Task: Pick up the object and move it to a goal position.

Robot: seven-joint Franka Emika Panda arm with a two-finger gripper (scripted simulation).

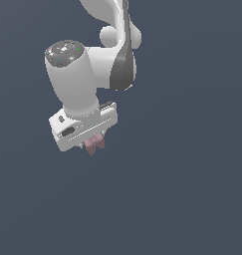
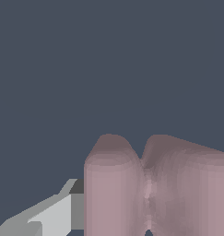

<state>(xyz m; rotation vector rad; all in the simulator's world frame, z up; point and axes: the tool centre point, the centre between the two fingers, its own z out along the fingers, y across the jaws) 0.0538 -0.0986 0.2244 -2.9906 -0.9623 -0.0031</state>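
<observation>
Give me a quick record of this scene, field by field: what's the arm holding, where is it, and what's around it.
arm: white Panda arm, pointing downward
end effector: white end effector, shut on the object
object: small dusty-pink piece of two stubby blocks joined side by side, poking out below the end effector
finger: one light grey finger seen beside the pink piece in the wrist view
surroundings: plain dark blue-grey background, no other item visible
goal position: no marker visible
</observation>
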